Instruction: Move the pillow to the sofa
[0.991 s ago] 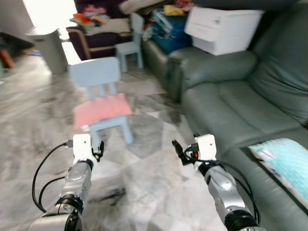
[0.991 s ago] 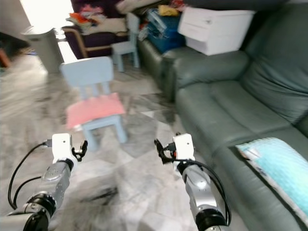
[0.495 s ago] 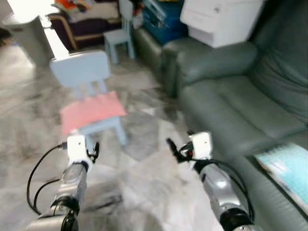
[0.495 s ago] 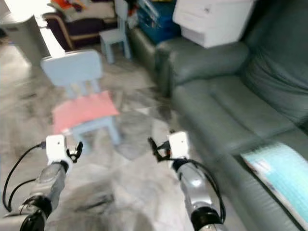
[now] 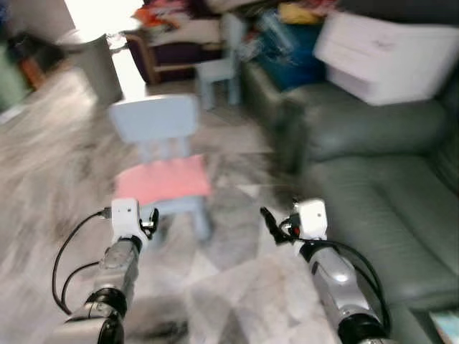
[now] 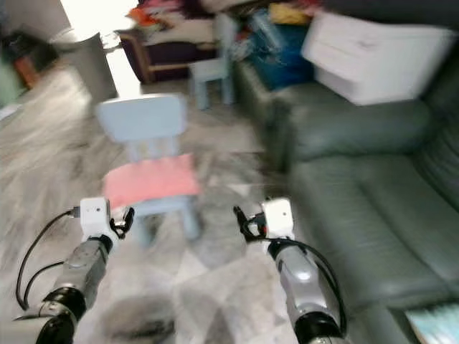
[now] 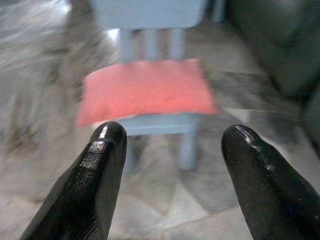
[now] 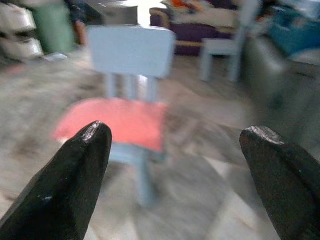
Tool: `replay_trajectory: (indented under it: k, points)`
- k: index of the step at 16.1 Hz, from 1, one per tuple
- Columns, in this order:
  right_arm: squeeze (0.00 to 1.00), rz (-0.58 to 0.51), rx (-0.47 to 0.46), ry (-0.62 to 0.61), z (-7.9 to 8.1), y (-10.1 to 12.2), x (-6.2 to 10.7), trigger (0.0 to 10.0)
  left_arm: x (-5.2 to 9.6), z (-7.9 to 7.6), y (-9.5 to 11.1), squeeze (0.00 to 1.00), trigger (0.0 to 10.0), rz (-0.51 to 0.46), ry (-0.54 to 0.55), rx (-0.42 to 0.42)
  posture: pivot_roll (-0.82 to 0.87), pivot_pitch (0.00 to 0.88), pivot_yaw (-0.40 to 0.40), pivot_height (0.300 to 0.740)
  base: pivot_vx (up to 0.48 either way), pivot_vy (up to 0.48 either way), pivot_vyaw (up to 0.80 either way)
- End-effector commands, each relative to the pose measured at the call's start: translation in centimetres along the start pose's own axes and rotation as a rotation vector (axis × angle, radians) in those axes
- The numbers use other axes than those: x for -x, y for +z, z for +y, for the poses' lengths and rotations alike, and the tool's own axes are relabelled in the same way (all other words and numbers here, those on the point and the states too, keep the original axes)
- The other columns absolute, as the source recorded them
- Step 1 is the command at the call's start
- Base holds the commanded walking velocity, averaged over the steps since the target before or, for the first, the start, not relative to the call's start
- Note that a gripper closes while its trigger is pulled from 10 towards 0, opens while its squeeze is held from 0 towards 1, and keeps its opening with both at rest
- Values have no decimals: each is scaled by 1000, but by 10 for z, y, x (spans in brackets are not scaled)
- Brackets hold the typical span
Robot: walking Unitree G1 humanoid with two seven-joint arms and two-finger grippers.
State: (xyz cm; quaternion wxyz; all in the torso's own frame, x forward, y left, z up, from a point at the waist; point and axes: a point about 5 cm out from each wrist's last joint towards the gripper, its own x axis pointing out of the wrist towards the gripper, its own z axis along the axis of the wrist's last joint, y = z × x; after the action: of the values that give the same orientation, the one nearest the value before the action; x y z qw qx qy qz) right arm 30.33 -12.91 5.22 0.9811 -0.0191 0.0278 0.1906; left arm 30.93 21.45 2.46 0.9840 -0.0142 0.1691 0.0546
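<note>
A flat pink pillow [image 5: 163,179] lies on the seat of a small light-blue chair [image 5: 154,118], a short way ahead of me on the marble floor. The dark green sofa [image 5: 373,186] runs along the right. My left gripper [image 5: 150,221] hovers open and empty just short of the chair's front left leg. My right gripper [image 5: 270,223] is open and empty too, between the chair and the sofa. The pillow [image 7: 147,90] lies beyond the open left fingers in the left wrist view, and the pillow [image 8: 117,122] lies beyond the spread right fingers, off to the left, in the right wrist view.
A grey bin [image 5: 93,64] stands at the back left. A second small blue chair [image 5: 219,72] and an armchair [image 5: 168,46] piled with clothes are behind. A white box [image 5: 391,54] rests on the sofa's far end. A light blue cushion corner [image 5: 448,326] shows bottom right.
The whole view has swung left, blurred by motion: the sofa and blue cushion slid toward the right edge. Both arms hold the same pose with fingers open.
</note>
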Motion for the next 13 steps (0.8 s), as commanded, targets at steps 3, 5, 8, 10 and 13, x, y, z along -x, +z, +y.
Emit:
replay_trajectory:
  k: [3,5,8,10,13]
  points:
    - [0,-7,-7,0,1,1,0,10000,-1,-1,1,0,10000,2,-10,2,-162,0,67,740,371,301,506]
    - [0,-7,-8,-1,1,1,0,10000,-1,-1,1,0,10000,5,-8,8,-161,0,66,740,332,347,0]
    - [0,-2,-10,-4,1,1,-1,10000,-1,-2,-2,0,10000,28,-5,25,-160,0,66,740,90,441,0]
    - [0,-1,-11,-6,0,1,-1,10000,-1,-2,-2,0,10000,28,-5,21,-162,0,67,740,0,469,0]
    - [0,-1,-14,-9,-1,0,0,10000,-1,-2,-1,0,10000,29,-6,13,-164,0,67,740,0,467,0]
